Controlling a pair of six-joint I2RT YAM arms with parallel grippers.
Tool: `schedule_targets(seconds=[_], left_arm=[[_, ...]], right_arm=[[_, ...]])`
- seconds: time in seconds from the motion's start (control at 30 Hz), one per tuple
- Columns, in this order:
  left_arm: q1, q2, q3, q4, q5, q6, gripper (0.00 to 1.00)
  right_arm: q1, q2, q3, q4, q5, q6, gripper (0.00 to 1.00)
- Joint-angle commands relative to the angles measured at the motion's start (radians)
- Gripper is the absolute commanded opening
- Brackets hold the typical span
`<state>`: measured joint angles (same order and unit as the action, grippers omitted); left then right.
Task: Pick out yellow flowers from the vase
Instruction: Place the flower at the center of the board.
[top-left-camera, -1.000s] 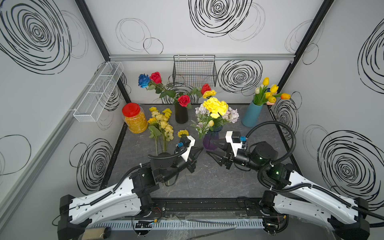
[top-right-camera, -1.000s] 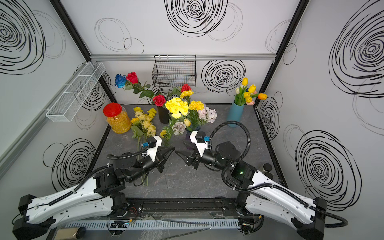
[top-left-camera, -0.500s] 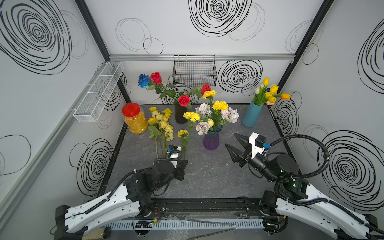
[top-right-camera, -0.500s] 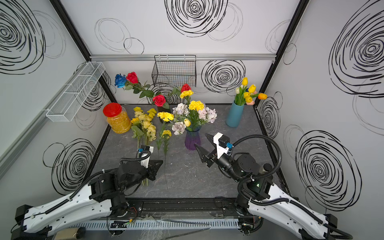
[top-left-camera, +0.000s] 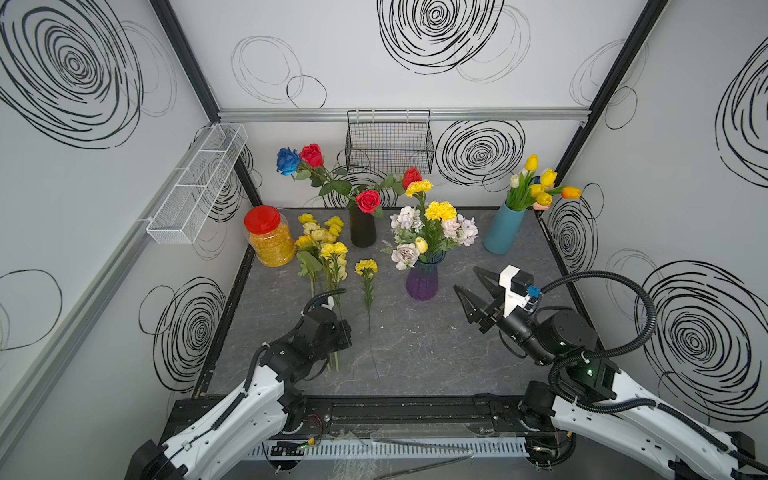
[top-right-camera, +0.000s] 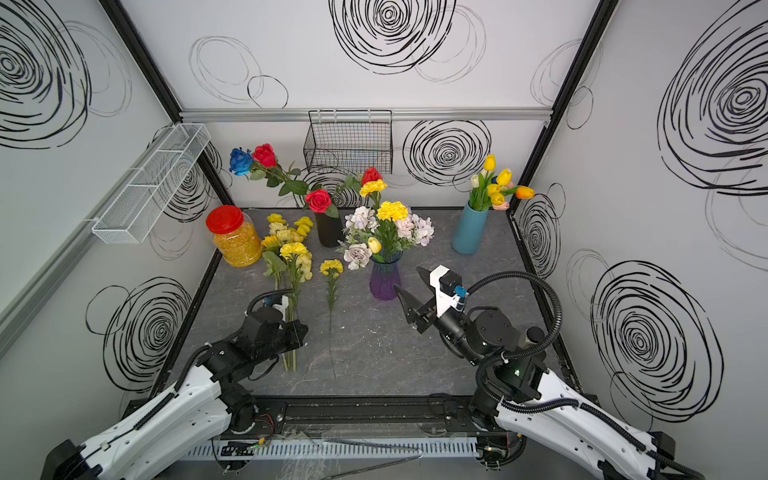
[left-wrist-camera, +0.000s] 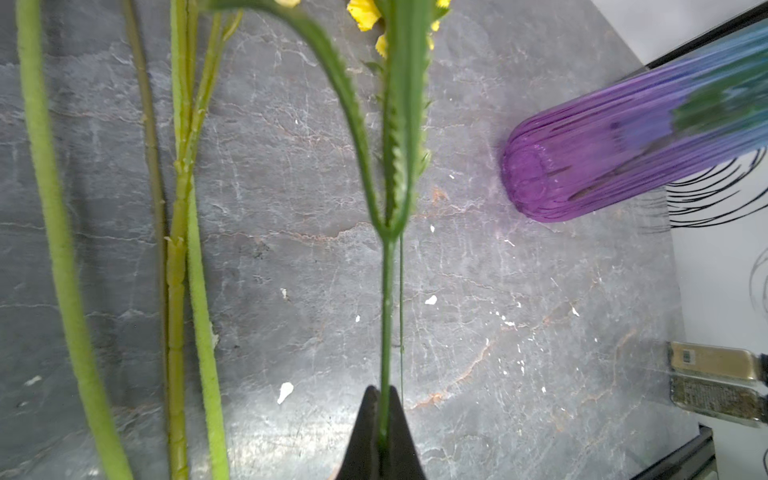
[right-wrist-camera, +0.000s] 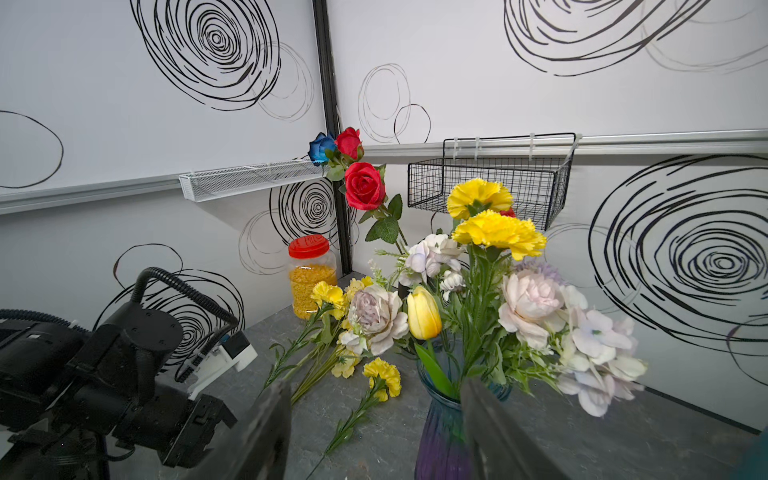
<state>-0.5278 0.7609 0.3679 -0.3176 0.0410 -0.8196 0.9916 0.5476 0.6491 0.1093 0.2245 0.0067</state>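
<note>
yellow flowers (top-left-camera: 439, 210) stand in the purple vase (top-left-camera: 422, 284) at the middle of the grey table (top-left-camera: 415, 345): two carnations and one tulip bud (top-left-camera: 421, 245), mixed with pale blooms (top-left-camera: 405, 254). a pile (top-left-camera: 326, 249) of more yellow flowers lies flat on the table, to the robot's left of the vase and beside the jar (top-left-camera: 270, 245) with a red lid. between the pile and the vase lies a single yellow carnation (top-left-camera: 366, 266), apart from both. in the left wrist view the left gripper (left-wrist-camera: 383, 415) has its jaws closed on the thin green stem (left-wrist-camera: 386, 316) of another yellow carnation, low over the table. the right gripper (top-left-camera: 473, 286) is on the other side of the vase, near it but not touching. its jaws stand wide apart and hold nothing, and the tips point toward the vase. behind, a black vase (top-left-camera: 363, 228) carries red and blue roses (top-left-camera: 368, 200), and a teal vase (top-left-camera: 503, 230) carries tulips (top-left-camera: 540, 187).
</note>
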Motion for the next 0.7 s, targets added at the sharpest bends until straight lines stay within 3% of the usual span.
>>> schedule_targets(seconds=[0.0, 0.23, 0.4, 0.57, 0.67], left_arm=[[0.025, 0.084, 0.012, 0.113, 0.085, 0.042, 0.0], [0.028, 0.273, 0.012, 0.206, 0.105, 0.051, 0.0], [0.022, 0.313, 0.013, 0.21, 0.092, 0.069, 0.13], [0.026, 0.293, 0.002, 0.186, 0.069, 0.072, 0.38], [0.028, 0.253, 0.008, 0.148, 0.038, 0.076, 0.44]], right_arm=[[-0.005, -0.02, -0.021, 0.008, 0.01, 0.025, 0.68], [-0.006, -0.036, -0.031, 0.001, 0.011, 0.042, 0.68], [-0.007, -0.038, -0.037, 0.003, 0.008, 0.047, 0.68], [-0.005, -0.043, -0.04, 0.0, 0.014, 0.048, 0.68], [-0.006, -0.048, -0.04, -0.003, 0.021, 0.047, 0.68]])
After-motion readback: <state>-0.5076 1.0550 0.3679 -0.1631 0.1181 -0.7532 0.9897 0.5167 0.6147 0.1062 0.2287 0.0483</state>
